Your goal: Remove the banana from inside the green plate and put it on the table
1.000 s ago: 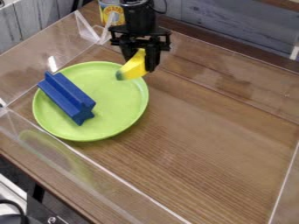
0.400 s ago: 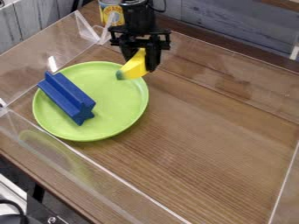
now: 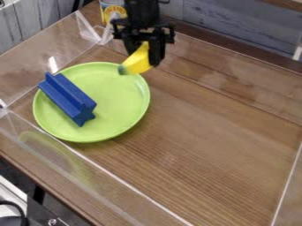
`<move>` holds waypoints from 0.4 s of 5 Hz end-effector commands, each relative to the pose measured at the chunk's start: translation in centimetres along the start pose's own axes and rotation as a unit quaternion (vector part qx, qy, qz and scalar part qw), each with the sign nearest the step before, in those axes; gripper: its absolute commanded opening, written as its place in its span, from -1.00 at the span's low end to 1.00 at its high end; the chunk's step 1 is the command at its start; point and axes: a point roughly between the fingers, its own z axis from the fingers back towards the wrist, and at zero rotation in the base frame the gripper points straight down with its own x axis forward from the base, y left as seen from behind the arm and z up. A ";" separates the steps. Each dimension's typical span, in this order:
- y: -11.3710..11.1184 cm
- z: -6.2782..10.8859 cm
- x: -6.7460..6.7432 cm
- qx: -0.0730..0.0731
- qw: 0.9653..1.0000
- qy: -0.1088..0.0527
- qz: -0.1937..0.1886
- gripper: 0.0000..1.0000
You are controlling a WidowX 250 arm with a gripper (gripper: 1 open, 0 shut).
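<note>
The yellow banana (image 3: 138, 61) hangs between the black fingers of my gripper (image 3: 145, 56), which is shut on it. It is lifted clear above the far right rim of the round green plate (image 3: 118, 115). Its greenish tip points down and to the left. The gripper points straight down from the arm at the top of the view. The brown wood-grain table (image 3: 218, 132) stretches to the right of the plate.
A blue rectangular block (image 3: 69, 97) lies in the left half of the plate. Clear acrylic walls (image 3: 35, 53) edge the table on the left, front and right. A grey plank wall runs behind.
The gripper has risen a little with the banana in it and shifted slightly right. The plate and the blue block have stayed put.
</note>
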 end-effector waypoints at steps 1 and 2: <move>-2.4 1.9 -0.2 -0.003 0.998 -0.023 -0.049 -1.00; -4.2 1.5 -0.7 -0.009 0.997 -0.016 -0.081 -1.00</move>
